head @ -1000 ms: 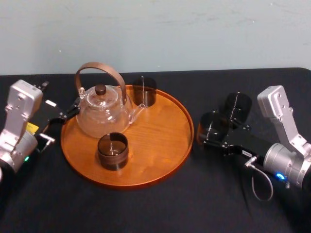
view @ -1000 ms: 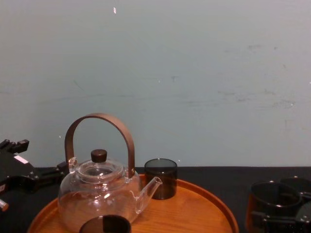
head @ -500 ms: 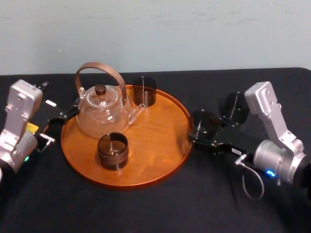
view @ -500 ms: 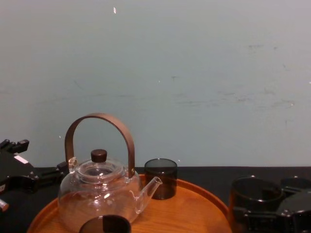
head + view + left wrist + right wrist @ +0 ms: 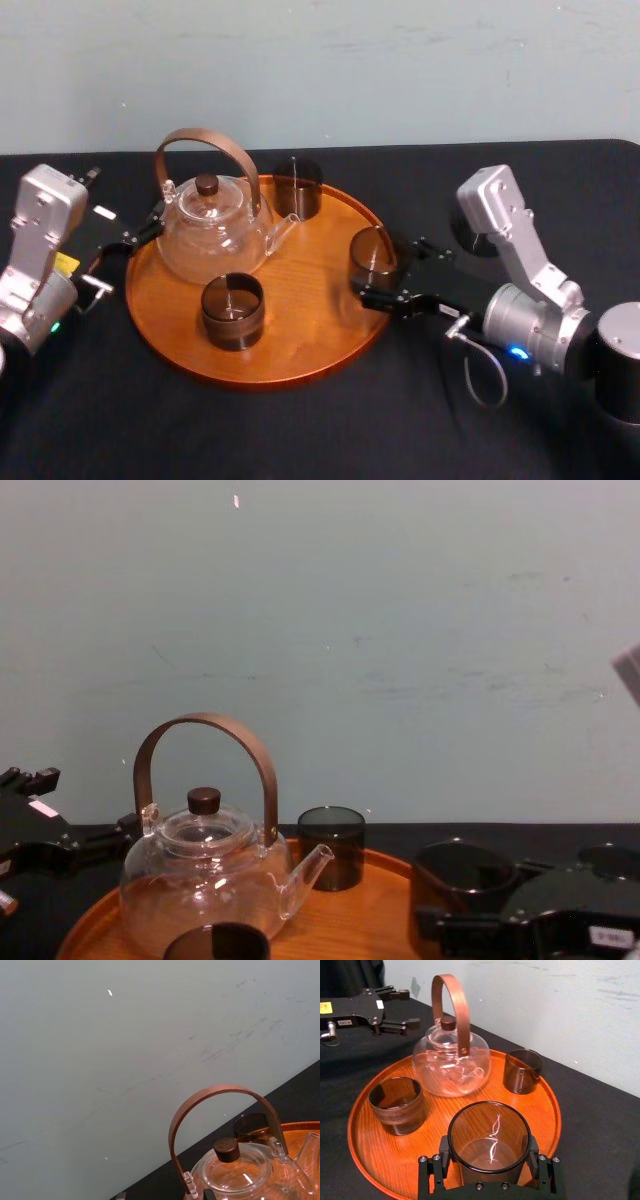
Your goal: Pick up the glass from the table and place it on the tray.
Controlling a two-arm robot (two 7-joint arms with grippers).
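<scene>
Right gripper (image 5: 382, 270) reaches in from the right side of the table (image 5: 300, 430); its fingers are wide apart around the glass (image 5: 371, 248), one on each side of it, clearest in the right wrist view; the glass stands upright, mouth up, with nothing visible in it; it sits over the right part of the tray (image 5: 300, 335), just inside the rim; cannot tell whether its base touches the wood or hangs a little above it; in the chest view it shows low at the right, in front of the black gripper body.

Teapot (image 5: 212, 232), clear glass with a brown arched handle and dark lid knob, stands on the tray's left rear part, spout toward the middle; front glass (image 5: 232, 310) stands on the tray just in front of the teapot, apart from it; back glass (image 5: 297, 187) stands at the tray's far rim, near the spout; both are well apart from the held one.

Spare glass (image 5: 470, 235) is on the table to the right of the tray, partly hidden behind the right arm.

Left gripper (image 5: 140, 232) is parked above the table at the left, just beside the tray's left rim near the teapot; fingers apart, holding nothing.
</scene>
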